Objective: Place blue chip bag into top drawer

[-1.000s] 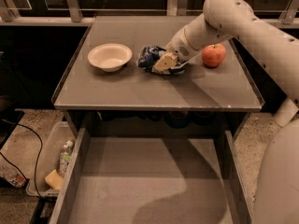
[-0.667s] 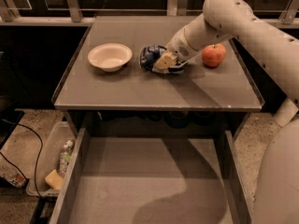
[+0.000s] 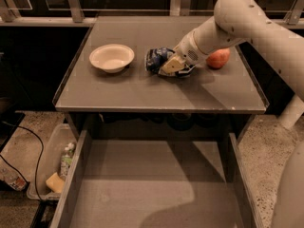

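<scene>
Where the blue chip bag [image 3: 154, 59] lies, the gripper [image 3: 170, 69] rests.

Blue chip bag [image 3: 156, 58] was dark blue with white and silvery marks. Gripper [image 3: 167, 69], cream with yellowish patches, was closed on the bag. Arm [image 3: 247, 20] was plain cream-white. Bowl [image 3: 111, 57] was off-white, no pattern. Apple [image 3: 218, 58] was red-orange. Tabletop was plain grey-brown. Top drawer [image 3: 142, 194] was the same grey-brown, with darker shadow across its bottom. Clear bin [image 3: 46, 158] showed a yellow block [image 3: 54, 182]. Floor [image 3: 270, 146] was beige with dark speckles.
</scene>
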Robot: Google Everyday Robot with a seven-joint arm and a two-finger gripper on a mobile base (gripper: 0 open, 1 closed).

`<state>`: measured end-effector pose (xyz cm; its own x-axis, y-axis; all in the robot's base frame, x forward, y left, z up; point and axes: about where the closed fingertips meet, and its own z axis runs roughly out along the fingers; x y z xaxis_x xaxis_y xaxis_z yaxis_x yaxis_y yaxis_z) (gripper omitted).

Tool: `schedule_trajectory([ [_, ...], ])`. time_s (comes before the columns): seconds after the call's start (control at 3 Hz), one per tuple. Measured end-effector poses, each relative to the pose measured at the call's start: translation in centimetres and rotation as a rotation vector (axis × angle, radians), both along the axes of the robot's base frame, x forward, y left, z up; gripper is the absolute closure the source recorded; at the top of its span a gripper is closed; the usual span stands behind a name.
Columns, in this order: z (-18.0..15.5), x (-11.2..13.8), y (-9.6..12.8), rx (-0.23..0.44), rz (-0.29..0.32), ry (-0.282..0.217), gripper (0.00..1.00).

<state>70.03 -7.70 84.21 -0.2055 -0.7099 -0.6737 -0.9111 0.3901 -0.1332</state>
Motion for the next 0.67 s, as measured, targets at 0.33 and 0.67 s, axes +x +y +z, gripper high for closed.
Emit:
schedule_trajectory([
  [0.33,1.0,-2.0,-1.5,0.014,-0.012,-0.022,1.00],
  [0.67,3.1,-4.6,-2.9,0.051,0.000,-0.055,1.00],
])
